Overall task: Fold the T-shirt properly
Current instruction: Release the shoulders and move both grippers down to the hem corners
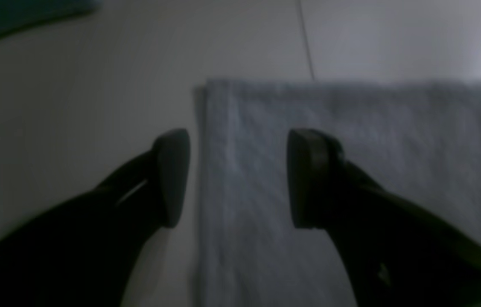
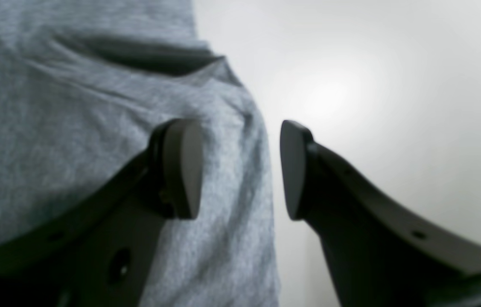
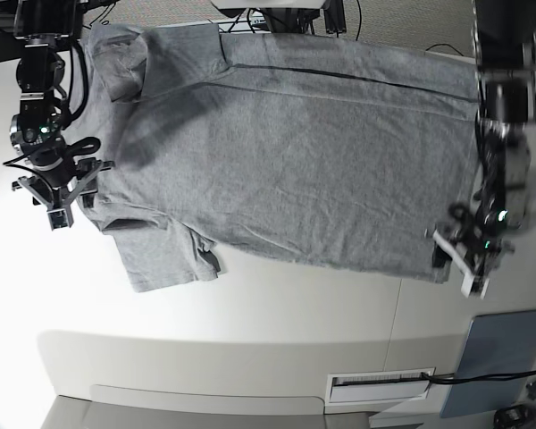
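Spanning most of the white table [image 3: 250, 313], the T-shirt [image 3: 295, 161] lies spread flat, grey side up; no lettering is readable on it in any view. A thin seam line crosses the tabletop near the camera-side edge, beside a flat blue-grey panel [image 3: 498, 362] at the table's corner. A slotted white strip [image 3: 380, 384] sits on the table's front edge, and cables [image 3: 286, 18] bunch beyond the far edge. The left gripper [image 1: 238, 179] is spread apart, straddling a straight edge of the shirt near a corner. The right gripper [image 2: 240, 170] is likewise spread, one finger [image 2: 180, 168] over the fabric, the other over bare table.
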`<state>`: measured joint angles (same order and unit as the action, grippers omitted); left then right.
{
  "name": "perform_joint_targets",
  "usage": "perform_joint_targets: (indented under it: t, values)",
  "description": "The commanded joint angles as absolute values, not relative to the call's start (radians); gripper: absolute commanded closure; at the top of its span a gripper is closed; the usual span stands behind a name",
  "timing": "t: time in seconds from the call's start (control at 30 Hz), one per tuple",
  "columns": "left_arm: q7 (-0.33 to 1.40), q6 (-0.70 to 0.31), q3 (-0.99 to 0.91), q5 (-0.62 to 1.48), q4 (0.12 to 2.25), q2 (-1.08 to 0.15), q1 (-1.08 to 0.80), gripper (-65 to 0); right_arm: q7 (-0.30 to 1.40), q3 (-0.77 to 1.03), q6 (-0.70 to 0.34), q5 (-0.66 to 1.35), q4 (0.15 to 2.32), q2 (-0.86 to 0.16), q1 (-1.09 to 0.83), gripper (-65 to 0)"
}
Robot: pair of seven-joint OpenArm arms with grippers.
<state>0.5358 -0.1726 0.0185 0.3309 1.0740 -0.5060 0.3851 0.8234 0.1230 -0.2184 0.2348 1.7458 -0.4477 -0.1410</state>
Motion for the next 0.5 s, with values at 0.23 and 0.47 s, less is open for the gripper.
perform_joint_targets:
  t: [0.23, 0.47]
  values:
    - [0.496, -0.299, 0.096, 0.325, 0.613, -0.506, 0.714, -37.1, 0.822, 0.132, -0.213, 0.228, 1.759, -0.462, -0.128, -28.9]
    - [0.348, -0.307, 0.096, 0.226, 0.343, -0.458, 0.805, -37.1, 0.826, 0.132, -0.213, 0.228, 1.759, -0.462, -0.128, -28.9]
